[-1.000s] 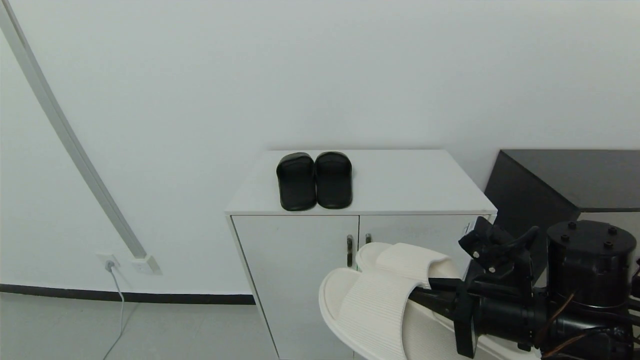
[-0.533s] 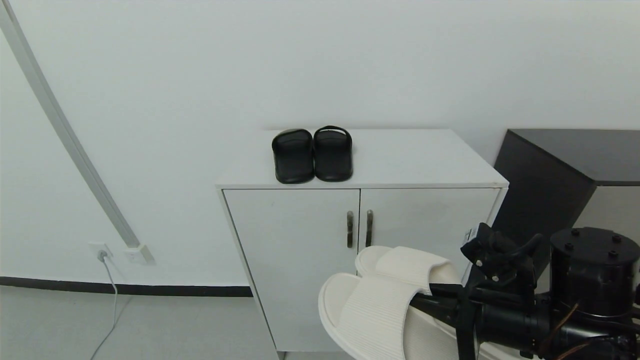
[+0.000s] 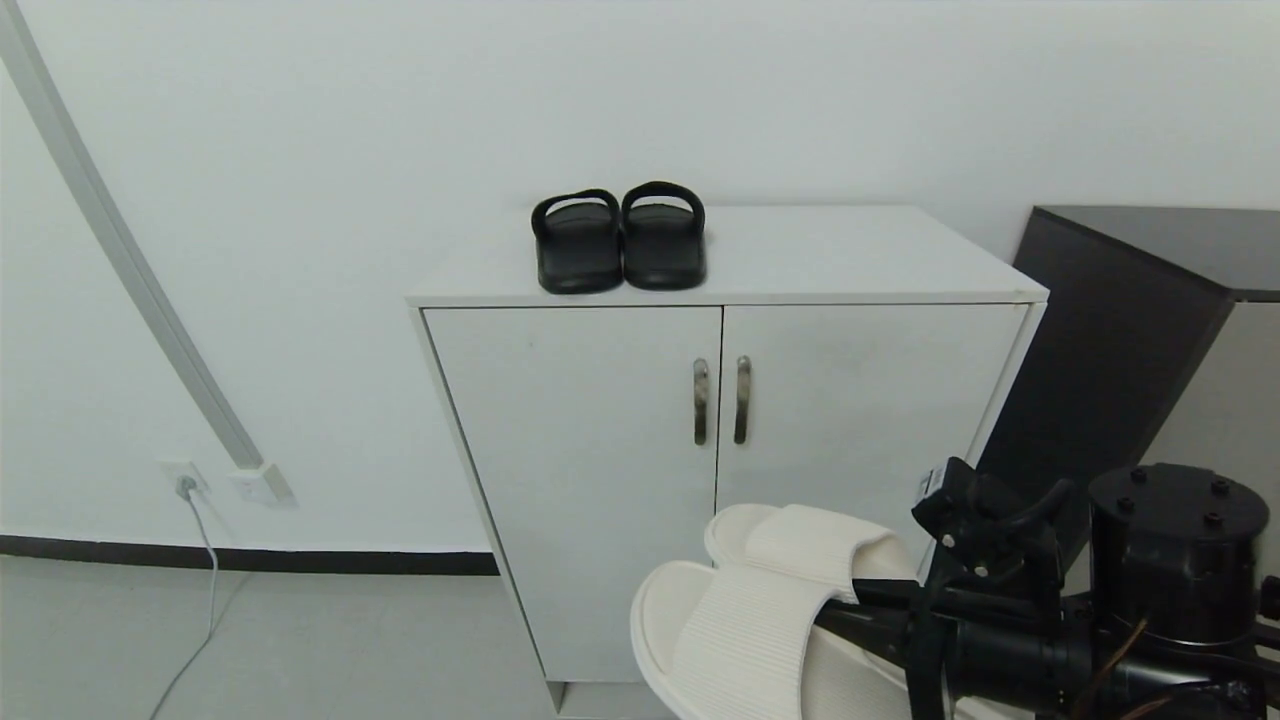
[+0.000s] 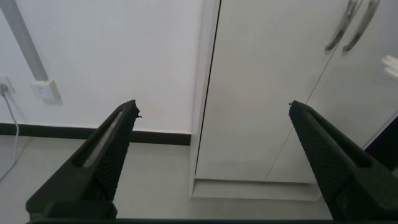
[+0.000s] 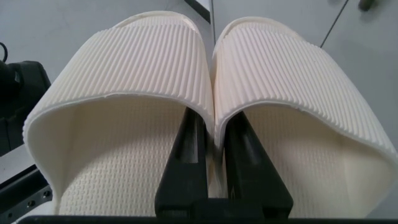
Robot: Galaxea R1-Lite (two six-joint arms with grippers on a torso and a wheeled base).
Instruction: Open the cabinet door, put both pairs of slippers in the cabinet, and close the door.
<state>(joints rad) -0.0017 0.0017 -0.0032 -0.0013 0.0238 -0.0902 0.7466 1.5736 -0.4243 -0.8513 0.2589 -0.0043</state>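
While the right jaws pinch the cream ribbed foam slippers by their inner straps and the left jaws hang spread and empty, the white two-door cabinet ahead of them is shut, so opening it may jostle a slipper free of that narrow pinch.
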